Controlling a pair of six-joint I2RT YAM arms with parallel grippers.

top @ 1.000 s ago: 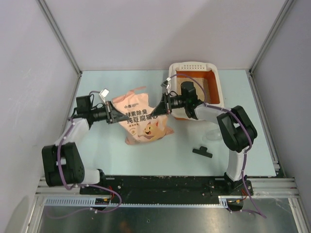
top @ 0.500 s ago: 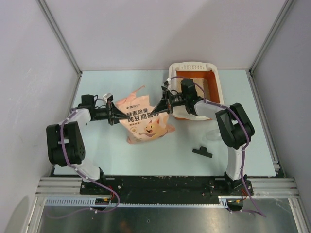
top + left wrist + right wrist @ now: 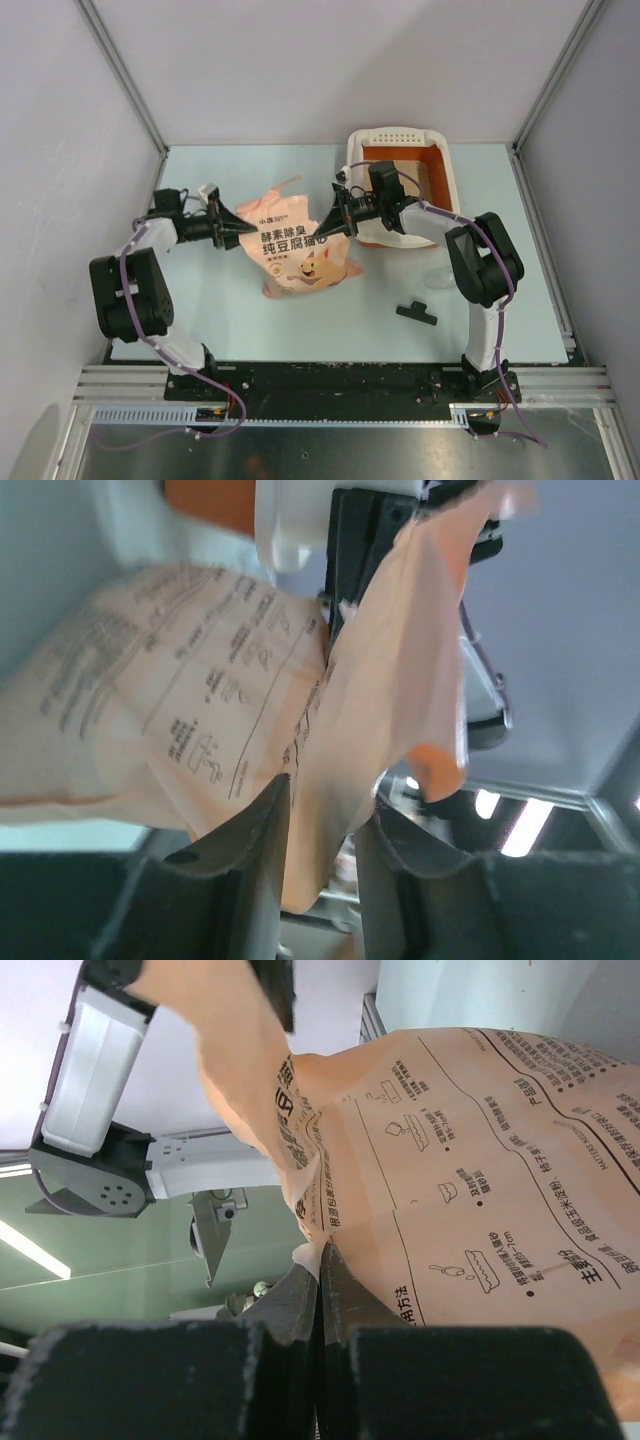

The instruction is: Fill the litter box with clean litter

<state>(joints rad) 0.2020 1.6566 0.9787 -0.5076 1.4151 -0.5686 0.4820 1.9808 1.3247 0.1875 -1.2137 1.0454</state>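
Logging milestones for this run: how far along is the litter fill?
Done: the right end effector pinches an edge of the litter bag, and the left end effector is opening around another; the black clip lies apart on the table. In hand: bag held beside the litter box. Left: tip it over the box, whose orange walls show no clear fill.

The clean litter bag [image 3: 296,250] is soft pink-peach, printed with dark Chinese characters and a cartoon animal. Its back, just beyond the right gripper [image 3: 318,1280], carries fine dark line diagrams. That gripper and the left gripper [image 3: 320,820] are black. Behind the right gripper, the litter box [image 3: 400,137] shows a cream-white rim with a perforated strip and orange inner walls. The counter [image 3: 250,330] is pale blue-green.
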